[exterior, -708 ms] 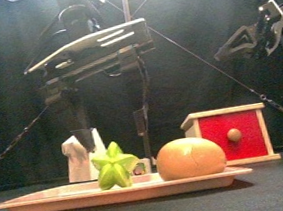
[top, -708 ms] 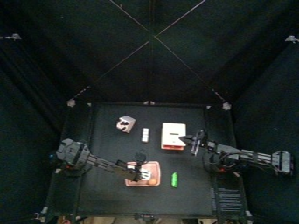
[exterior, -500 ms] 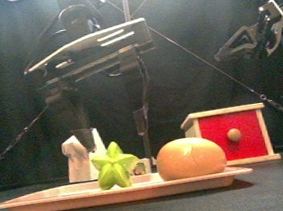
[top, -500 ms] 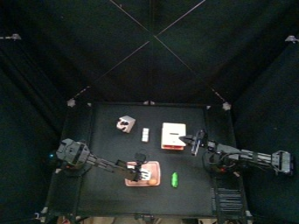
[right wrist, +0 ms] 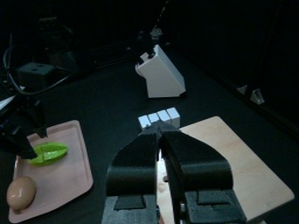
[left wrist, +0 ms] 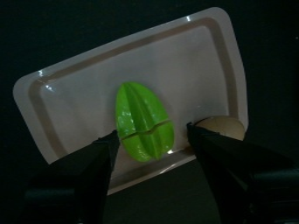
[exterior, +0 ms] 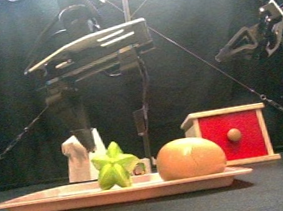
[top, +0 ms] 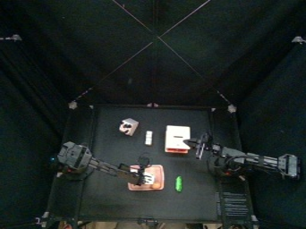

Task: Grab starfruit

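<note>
Directly above the tray (left wrist: 222,52), the left gripper (left wrist: 156,149) hangs with its jaws spread wide apart, empty, the starfruit (left wrist: 143,120) framed between them but untouched. The green starfruit lies in the tray, just beside a round orange-tan egg (exterior: 192,157). Behind the tray stand a white block (exterior: 82,156) and a red box (exterior: 230,133). Well away from the tray, the right gripper (right wrist: 163,150) is raised, jaws pressed together, holding nothing.
</note>
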Tool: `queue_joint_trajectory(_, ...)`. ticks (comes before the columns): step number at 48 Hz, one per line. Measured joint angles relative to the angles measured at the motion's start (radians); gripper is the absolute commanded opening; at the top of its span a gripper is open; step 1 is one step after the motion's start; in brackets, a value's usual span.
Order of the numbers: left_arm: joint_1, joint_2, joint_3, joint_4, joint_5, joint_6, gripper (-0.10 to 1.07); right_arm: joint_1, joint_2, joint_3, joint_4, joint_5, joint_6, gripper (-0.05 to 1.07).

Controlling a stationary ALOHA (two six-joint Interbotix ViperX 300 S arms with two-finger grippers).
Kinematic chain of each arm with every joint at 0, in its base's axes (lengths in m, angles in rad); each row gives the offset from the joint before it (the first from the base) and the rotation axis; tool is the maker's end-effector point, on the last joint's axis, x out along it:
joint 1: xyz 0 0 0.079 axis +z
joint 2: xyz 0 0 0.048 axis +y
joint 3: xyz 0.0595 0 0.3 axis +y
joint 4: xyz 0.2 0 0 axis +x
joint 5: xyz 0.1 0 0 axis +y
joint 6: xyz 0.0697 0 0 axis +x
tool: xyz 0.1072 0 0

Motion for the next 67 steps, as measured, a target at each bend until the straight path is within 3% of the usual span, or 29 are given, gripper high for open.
queue_joint_trajectory(67,0.000,0.063,0.008,-0.038,-0.052,0.000,0.95,0.000,-0.003,-0.002,-0.002,0.002,0.000,0.01)
